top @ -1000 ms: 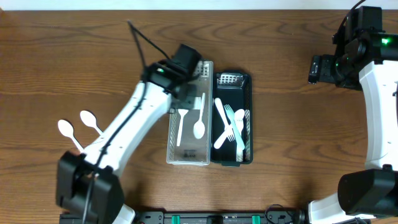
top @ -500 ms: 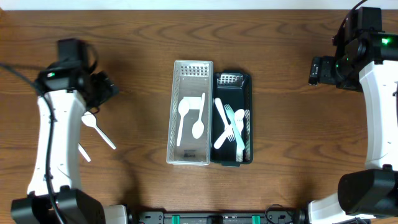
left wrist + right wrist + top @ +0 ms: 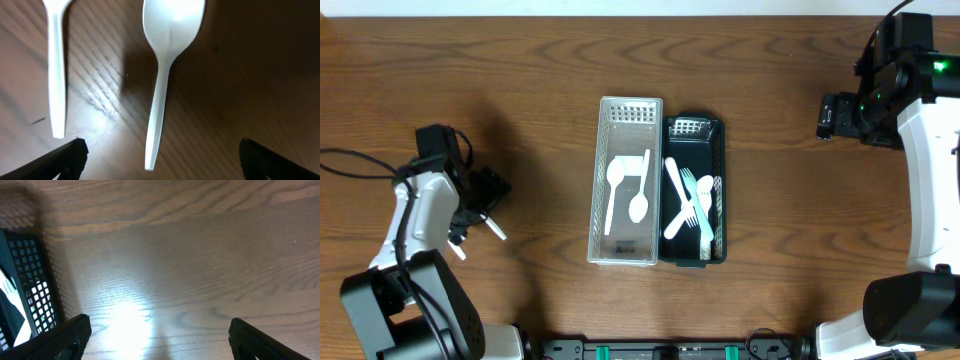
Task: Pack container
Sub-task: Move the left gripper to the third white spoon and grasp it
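Two white plastic spoons lie on the wood at the left. In the left wrist view one spoon (image 3: 168,55) lies straight ahead, its handle end between the fingertips, and the other spoon (image 3: 56,70) is to its left. My left gripper (image 3: 159,161) (image 3: 490,192) hovers over them, open and empty. From overhead only the handle tips (image 3: 496,230) show past the arm. The white mesh container (image 3: 601,150) holds two white spoons (image 3: 639,200). Beside it, the black container (image 3: 722,150) holds white forks and knives. My right gripper (image 3: 826,113) (image 3: 160,340) is open over bare wood at the far right.
The two containers stand side by side, touching, at the table's middle. The black container's mesh wall (image 3: 27,285) shows at the left edge of the right wrist view. A cable (image 3: 360,158) trails from the left arm.
The left arm swung from above the white container to the table's left side and dropped over the two loose spoons, its jaws opening wider. The right arm stayed put.
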### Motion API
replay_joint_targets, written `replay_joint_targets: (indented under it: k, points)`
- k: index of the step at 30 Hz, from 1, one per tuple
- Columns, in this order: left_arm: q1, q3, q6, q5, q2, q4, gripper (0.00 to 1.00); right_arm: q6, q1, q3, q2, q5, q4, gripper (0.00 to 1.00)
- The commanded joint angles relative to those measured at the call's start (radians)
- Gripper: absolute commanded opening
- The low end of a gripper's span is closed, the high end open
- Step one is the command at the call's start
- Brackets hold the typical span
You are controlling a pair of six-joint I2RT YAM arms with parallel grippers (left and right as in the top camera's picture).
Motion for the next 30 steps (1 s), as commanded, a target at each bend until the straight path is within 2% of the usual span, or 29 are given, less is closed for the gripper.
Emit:
replay_joint_targets:
  k: [1, 18, 26, 29, 30]
  points:
    - [0.002, -0.042, -0.013, 0.003, 0.014, 0.048, 0.99, -0.013, 0.001, 0.001, 0.006, 0.014, -0.010, 0.91]
    - [0.002, -0.065, -0.013, 0.003, 0.183, 0.243, 0.94, -0.002, 0.001, 0.001, 0.006, 0.014, -0.040, 0.91]
    - [0.002, -0.065, -0.013, 0.003, 0.212, 0.240, 0.63, -0.002, 0.001, 0.001, 0.006, 0.015, -0.043, 0.91]
    - [0.002, -0.065, -0.013, 0.004, 0.212, 0.233, 0.56, -0.002, 0.001, 0.001, 0.006, 0.015, -0.043, 0.91]
    - [0.002, -0.065, -0.013, 0.004, 0.212, 0.230, 0.50, -0.002, 0.001, 0.001, 0.006, 0.015, -0.043, 0.91]
